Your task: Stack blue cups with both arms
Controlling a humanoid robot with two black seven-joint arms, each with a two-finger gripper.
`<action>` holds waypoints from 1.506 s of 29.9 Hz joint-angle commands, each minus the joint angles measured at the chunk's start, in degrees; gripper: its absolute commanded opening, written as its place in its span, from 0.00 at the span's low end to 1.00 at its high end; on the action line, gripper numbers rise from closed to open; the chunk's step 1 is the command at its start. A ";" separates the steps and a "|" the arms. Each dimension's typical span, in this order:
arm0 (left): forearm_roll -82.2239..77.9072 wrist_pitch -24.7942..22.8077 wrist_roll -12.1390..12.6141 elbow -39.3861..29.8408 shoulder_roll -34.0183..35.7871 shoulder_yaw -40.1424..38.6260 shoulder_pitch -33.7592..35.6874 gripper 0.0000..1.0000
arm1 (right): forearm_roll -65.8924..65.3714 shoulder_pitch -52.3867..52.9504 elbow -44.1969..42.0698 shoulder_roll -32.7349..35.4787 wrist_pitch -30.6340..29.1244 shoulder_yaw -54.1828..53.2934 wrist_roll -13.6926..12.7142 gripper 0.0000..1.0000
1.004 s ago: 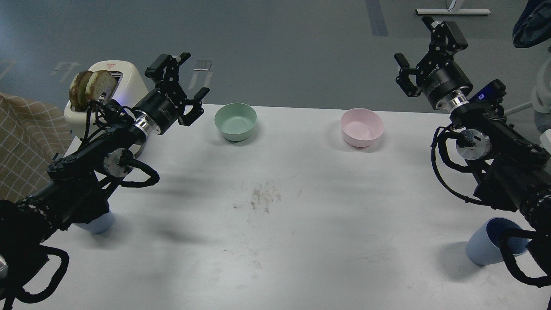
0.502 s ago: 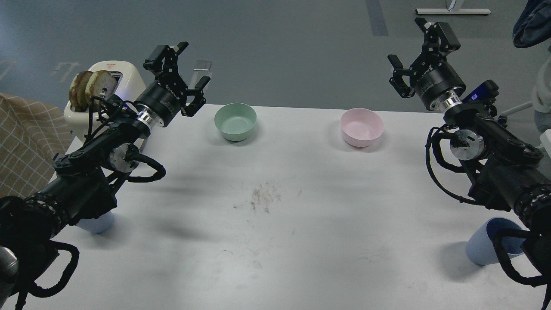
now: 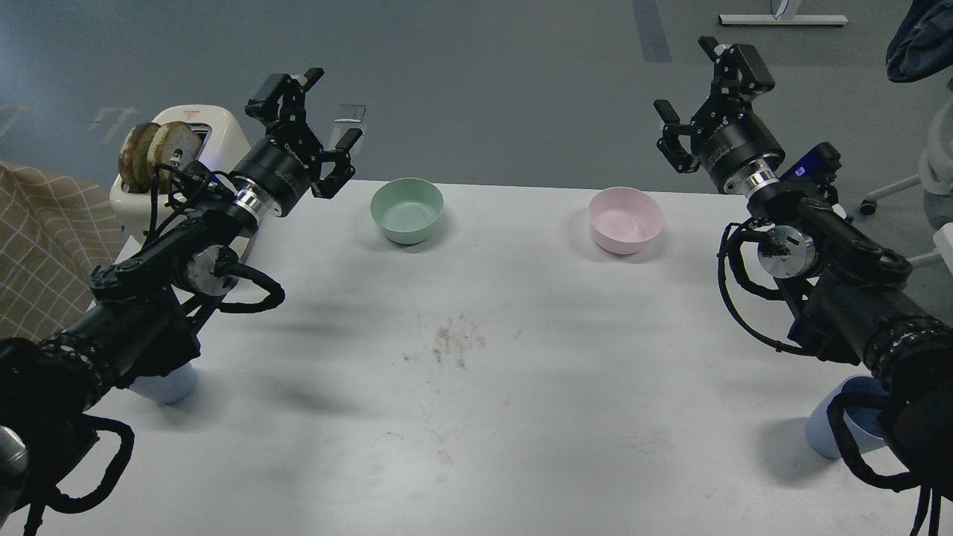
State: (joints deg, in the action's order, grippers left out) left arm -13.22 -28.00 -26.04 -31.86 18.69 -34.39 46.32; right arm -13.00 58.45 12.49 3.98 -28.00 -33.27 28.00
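One pale-blue cup (image 3: 165,386) stands on the table near the left edge, mostly hidden under my left arm. The other blue cup (image 3: 845,428) stands at the right front, upright with its dark inside showing, partly hidden by my right arm and its cable. My left gripper (image 3: 322,106) is open and empty, raised above the table's back left, far from its cup. My right gripper (image 3: 694,93) is open and empty, raised above the back right, far from its cup.
A green bowl (image 3: 407,210) and a pink bowl (image 3: 625,219) stand at the table's back edge. A white toaster (image 3: 195,141) with two bread slices stands at back left, close to my left arm. Crumbs (image 3: 454,341) lie mid-table. A checked cloth (image 3: 37,246) hangs at left.
Both arms have moved only a little. The left gripper rose slightly toward the far edge. The right gripper moved left and slightly down. The cups and bowls have not moved.
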 commanded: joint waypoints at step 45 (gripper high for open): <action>-3.12 0.00 -1.96 -4.69 3.80 0.46 0.88 0.98 | 0.43 0.44 -0.18 -0.02 0.00 -0.13 0.00 1.00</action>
State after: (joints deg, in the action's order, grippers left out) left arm -14.54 -28.00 -28.00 -33.68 19.68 -34.31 46.83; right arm -12.57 58.86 12.33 3.82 -28.00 -33.39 28.00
